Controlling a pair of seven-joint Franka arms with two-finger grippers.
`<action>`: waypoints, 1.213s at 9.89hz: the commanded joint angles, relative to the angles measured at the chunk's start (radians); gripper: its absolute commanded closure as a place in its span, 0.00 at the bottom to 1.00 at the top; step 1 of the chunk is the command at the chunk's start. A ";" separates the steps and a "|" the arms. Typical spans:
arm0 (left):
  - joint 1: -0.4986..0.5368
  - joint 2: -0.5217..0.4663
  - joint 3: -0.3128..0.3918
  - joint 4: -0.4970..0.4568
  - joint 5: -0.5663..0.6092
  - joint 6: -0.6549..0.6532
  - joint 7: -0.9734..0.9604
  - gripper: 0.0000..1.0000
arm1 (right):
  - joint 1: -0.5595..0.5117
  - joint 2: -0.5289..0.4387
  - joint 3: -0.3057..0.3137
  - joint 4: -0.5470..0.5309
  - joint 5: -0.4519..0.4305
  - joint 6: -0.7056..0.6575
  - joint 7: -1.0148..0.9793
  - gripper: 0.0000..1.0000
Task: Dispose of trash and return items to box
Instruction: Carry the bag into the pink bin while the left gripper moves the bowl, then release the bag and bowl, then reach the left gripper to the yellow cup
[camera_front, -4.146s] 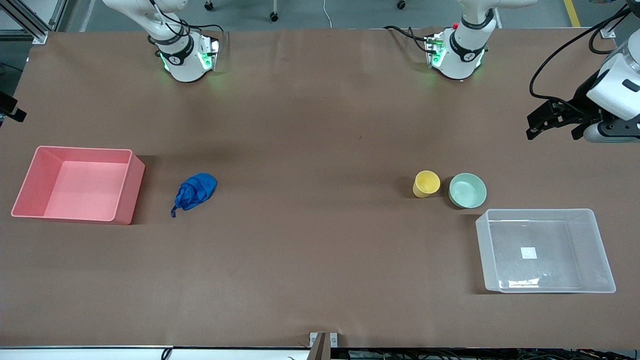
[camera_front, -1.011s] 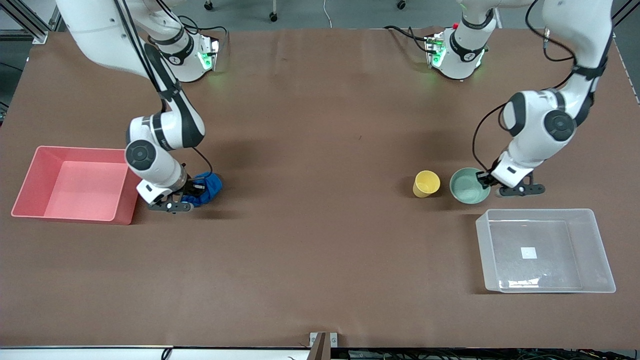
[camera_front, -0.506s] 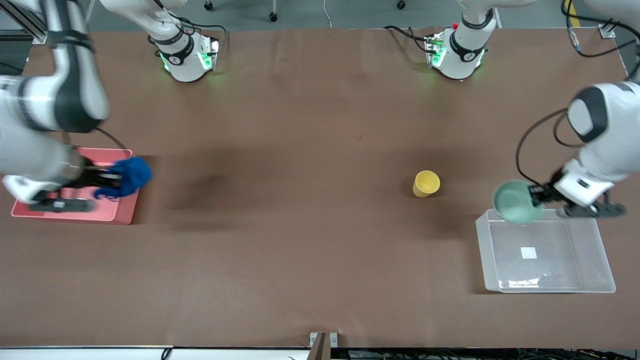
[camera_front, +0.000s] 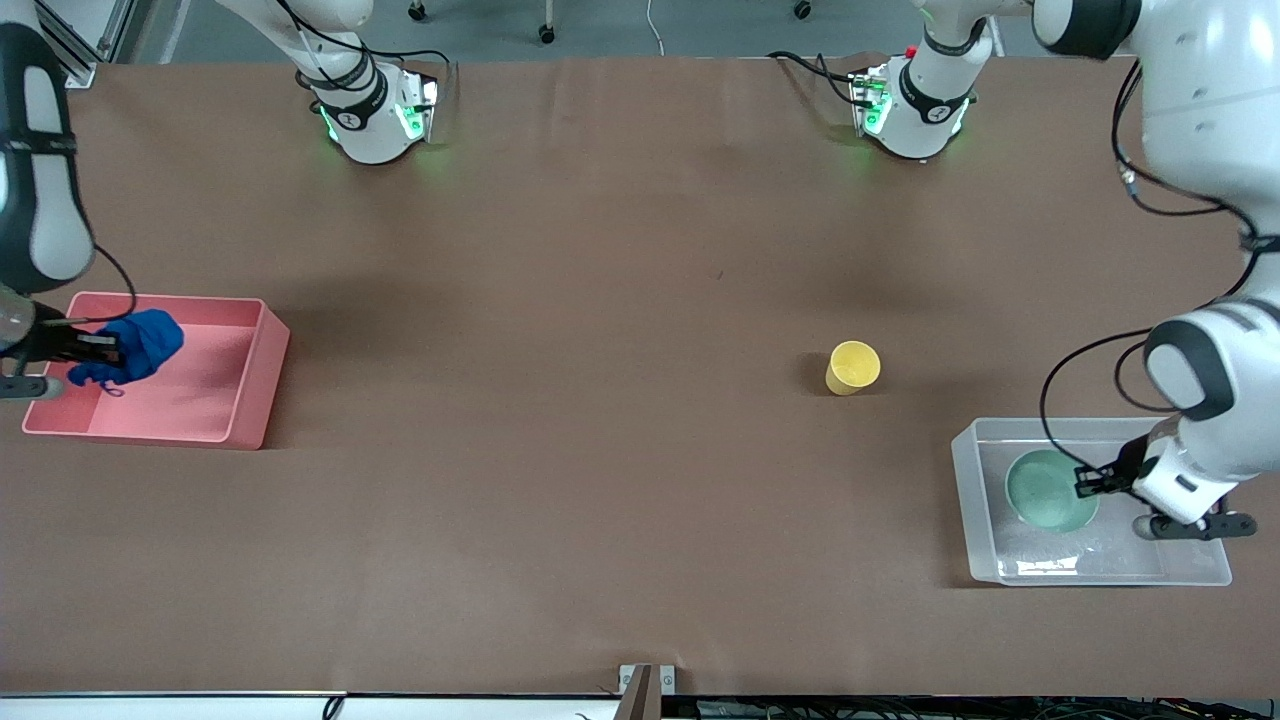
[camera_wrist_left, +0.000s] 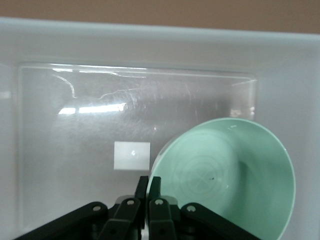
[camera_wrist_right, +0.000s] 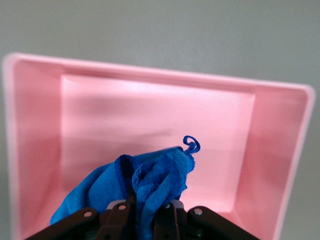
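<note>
My right gripper (camera_front: 100, 348) is shut on the deep-blue wad (camera_front: 140, 345) and holds it over the pink bin (camera_front: 255, 385); in the right wrist view the wad (camera_wrist_right: 150, 182) hangs above the bin's floor (camera_wrist_right: 125, 115). My left gripper (camera_front: 1090, 482) is shut on the rim of the mint-green bowl (camera_front: 1045, 490) and holds it inside the clear box (camera_front: 965, 470). In the left wrist view the bowl (camera_wrist_left: 230, 175) sits over the box floor beside the white sticker (camera_wrist_left: 132, 155). The yellow cup (camera_front: 852, 367) stands on the table, farther from the front camera than the box.
Both arm bases (camera_front: 375, 115) (camera_front: 910, 110) stand along the table edge farthest from the front camera. Brown paper covers the table between bin and box.
My right gripper carried the wad from the bin's wall to over the bin's inside. My left gripper moved the bowl from above the box's rim down into the box.
</note>
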 joint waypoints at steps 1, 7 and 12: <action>0.003 0.081 0.010 0.031 -0.031 0.048 0.023 0.97 | -0.031 0.073 0.024 -0.066 -0.015 0.152 -0.008 0.75; -0.015 -0.202 -0.044 -0.134 -0.013 -0.001 0.018 0.00 | 0.005 0.012 0.040 0.129 0.012 -0.156 0.014 0.00; -0.014 -0.534 -0.266 -0.632 0.112 0.046 -0.040 0.00 | 0.207 -0.216 0.041 0.185 0.028 -0.374 0.484 0.00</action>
